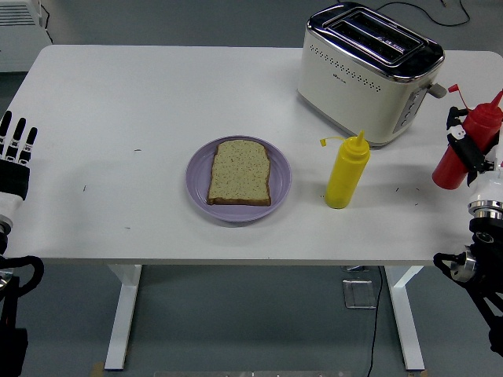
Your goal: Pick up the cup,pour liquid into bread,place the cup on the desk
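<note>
A slice of bread [240,172] lies on a purple plate [199,186] at the middle of the white table. A yellow squeeze bottle [346,171] stands upright to its right. No cup shows. At the right edge my right hand [474,154] is shut on a red squeeze bottle [465,141], tilted with its nozzle up and to the right, held over the table's right end. My left hand [16,153] rests at the left edge with its fingers straight and holds nothing.
A cream and chrome toaster [368,69] stands at the back right, close behind the yellow bottle and left of the red bottle. A black cable [428,14] runs behind it.
</note>
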Motion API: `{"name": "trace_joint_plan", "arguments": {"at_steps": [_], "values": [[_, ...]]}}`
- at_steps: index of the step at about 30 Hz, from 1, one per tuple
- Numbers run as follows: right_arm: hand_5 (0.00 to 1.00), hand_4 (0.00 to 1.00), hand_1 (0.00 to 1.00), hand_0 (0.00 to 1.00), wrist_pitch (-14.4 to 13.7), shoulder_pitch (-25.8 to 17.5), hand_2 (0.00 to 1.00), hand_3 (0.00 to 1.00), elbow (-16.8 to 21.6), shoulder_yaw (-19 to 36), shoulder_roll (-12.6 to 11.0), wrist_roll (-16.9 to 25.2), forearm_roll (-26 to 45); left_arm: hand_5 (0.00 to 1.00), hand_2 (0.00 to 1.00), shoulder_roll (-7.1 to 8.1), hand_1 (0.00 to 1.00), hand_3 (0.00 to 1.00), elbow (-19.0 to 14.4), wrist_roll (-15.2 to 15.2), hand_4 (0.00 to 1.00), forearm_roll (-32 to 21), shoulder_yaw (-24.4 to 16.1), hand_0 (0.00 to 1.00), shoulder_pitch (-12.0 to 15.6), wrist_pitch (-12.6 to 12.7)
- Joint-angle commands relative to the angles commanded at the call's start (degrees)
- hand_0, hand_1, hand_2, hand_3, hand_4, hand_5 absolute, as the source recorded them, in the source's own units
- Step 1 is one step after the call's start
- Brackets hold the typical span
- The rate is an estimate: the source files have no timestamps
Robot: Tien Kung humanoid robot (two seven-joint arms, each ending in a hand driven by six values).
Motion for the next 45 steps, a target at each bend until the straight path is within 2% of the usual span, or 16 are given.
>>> {"name": "trace_joint_plan", "arguments": {"at_steps": [4, 5, 10, 11, 16, 17, 22, 23, 24, 28, 29, 34, 35, 40, 41, 45], "values": [[0.147, 0.633, 0.136, 0.166, -0.1, 1.3, 0.269, 0.375, -2.1, -2.8, 0.7, 0.7, 1.2, 0.998, 0.735, -0.04, 0.736, 0.693, 0.0, 0.0, 0.544, 0.0, -0.1, 0.788, -0.1, 0.0], [0.149, 0.632, 0.220, 0.238, -0.4, 1.5, 0.335, 0.409, -2.6, -3.3, 0.8, 1.0, 1.5, 0.998, 0.734, -0.04, 0.736, 0.693, 0.0, 0.0, 0.544, 0.0, -0.1, 0.788, -0.1, 0.0], [0.149, 0.632, 0.220, 0.238, -1.8, 2.1, 0.335, 0.409, -4.5, -5.0, 1.0, 2.7, 3.4, 0.998, 0.734, -0.03, 0.736, 0.693, 0.0, 0.0, 0.544, 0.0, -0.3, 0.788, 0.0, 0.0], [0.147, 0.634, 0.355, 0.369, -2.0, 2.2, 0.425, 0.482, -4.9, -5.3, 1.1, 3.0, 3.9, 0.998, 0.733, -0.03, 0.736, 0.693, 0.0, 0.0, 0.546, 0.0, -0.3, 0.788, 0.0, 0.0], [0.147, 0.634, 0.355, 0.369, -2.1, 2.4, 0.425, 0.482, -6.1, -6.5, 1.2, 3.4, 5.3, 0.998, 0.733, -0.02, 0.736, 0.693, 0.0, 0.0, 0.546, 0.0, -0.2, 0.788, -0.1, 0.0], [0.153, 0.642, 0.466, 0.471, -2.0, 2.3, 0.481, 0.529, -6.3, -6.8, 1.2, 3.4, 5.9, 0.998, 0.734, -0.02, 0.736, 0.693, 0.0, 0.0, 0.546, 0.0, -0.2, 0.788, -0.1, 0.0], [0.153, 0.642, 0.466, 0.471, -1.9, 1.9, 0.481, 0.529, -6.6, -7.3, 1.1, 3.4, 7.0, 0.998, 0.734, -0.01, 0.736, 0.693, 0.0, 0.0, 0.546, 0.0, -0.3, 0.788, -0.1, 0.0], [0.172, 0.674, 0.549, 0.589, -2.0, 1.7, 0.548, 0.642, -6.5, -7.3, 1.1, 3.4, 7.2, 0.998, 0.734, -0.01, 0.735, 0.693, 0.0, 0.0, 0.546, 0.0, -0.3, 0.788, -0.2, 0.0], [0.172, 0.674, 0.549, 0.589, -2.0, 1.6, 0.548, 0.642, -6.4, -7.3, 1.0, 3.4, 7.3, 0.998, 0.734, -0.01, 0.735, 0.693, 0.0, 0.0, 0.546, 0.0, -0.3, 0.788, -0.2, 0.0], [0.172, 0.674, 0.549, 0.589, -2.4, 0.6, 0.548, 0.642, -5.2, -7.0, 0.6, 3.4, 7.6, 0.998, 0.734, 0.02, 0.735, 0.693, 0.0, 0.0, 0.546, -0.1, -0.4, 0.788, -0.2, 0.0], [0.195, 0.726, 0.636, 0.706, -2.5, 0.5, 0.644, 0.793, -5.1, -6.9, 0.6, 3.4, 7.5, 0.998, 0.734, 0.03, 0.736, 0.693, 0.0, 0.0, 0.546, -0.1, -0.4, 0.788, -0.2, 0.0], [0.195, 0.726, 0.636, 0.706, -2.4, -0.7, 0.644, 0.793, -3.6, -6.3, 0.0, 3.4, 5.6, 0.998, 0.734, 0.05, 0.736, 0.693, 0.0, 0.0, 0.546, -0.1, -0.3, 0.788, -0.3, 0.0], [0.193, 0.749, 0.735, 0.801, -2.4, -0.8, 0.803, 0.946, -3.5, -6.2, 0.0, 3.4, 5.5, 0.998, 0.733, 0.05, 0.736, 0.693, 0.0, 0.0, 0.546, -0.1, -0.3, 0.788, -0.3, 0.0], [0.193, 0.749, 0.735, 0.801, -1.9, -3.0, 0.803, 0.946, -0.8, -3.8, -0.5, 3.1, 4.7, 0.998, 0.733, 0.10, 0.736, 0.693, 0.0, 0.0, 0.546, -0.1, -0.4, 0.788, -0.3, 0.0], [0.200, 0.753, 0.827, 0.882, -1.7, -3.8, 0.926, 0.993, 0.2, -3.2, -0.8, 2.8, 4.2, 0.998, 0.734, 0.11, 0.736, 0.693, 0.0, 0.0, 0.546, -0.1, -0.4, 0.788, -0.3, 0.0], [0.200, 0.753, 0.827, 0.882, -0.8, -7.0, 0.926, 0.993, 4.0, -0.9, -1.6, 1.9, 2.5, 0.998, 0.734, 0.15, 0.736, 0.693, 0.0, 0.0, 0.546, -0.1, -0.3, 0.788, -0.4, 0.0]]}}
